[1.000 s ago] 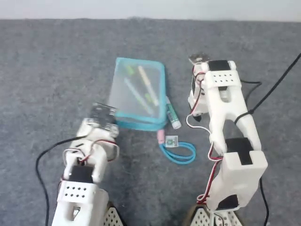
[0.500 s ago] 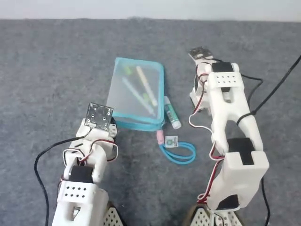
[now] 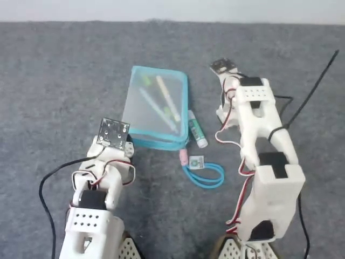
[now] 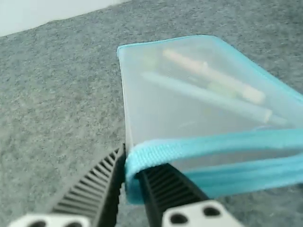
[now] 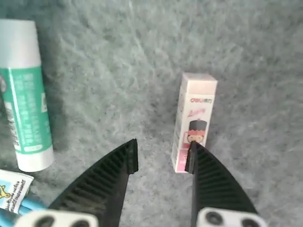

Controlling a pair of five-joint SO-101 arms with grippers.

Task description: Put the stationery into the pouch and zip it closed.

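A translucent pouch (image 3: 156, 105) with a teal zip edge lies flat at mid-table, with pens showing through its wall (image 4: 208, 80). My left gripper (image 4: 129, 177) is shut on the teal edge at the pouch's near left corner (image 3: 131, 141). A green-and-white glue stick (image 3: 197, 129) lies on the carpet along the pouch's right side. My right gripper (image 5: 162, 153) hangs open above the carpet. A small pink-and-white eraser (image 5: 195, 118) lies just past one fingertip (image 5: 191, 153), and the glue stick (image 5: 26, 94) lies off to the other side. The right arm (image 3: 253, 102) hides the eraser from above.
A pink zip pull (image 3: 184, 157), a paper tag (image 3: 196, 161) and a looped blue strap (image 3: 206, 175) trail from the pouch's near right corner. Grey carpet (image 3: 64, 81) covers the table, with open room at the left and back. Black cables run beside both arm bases.
My left gripper is still at the pouch's near corner and the pouch has hardly moved. The right arm's wrist swung a little to the left.
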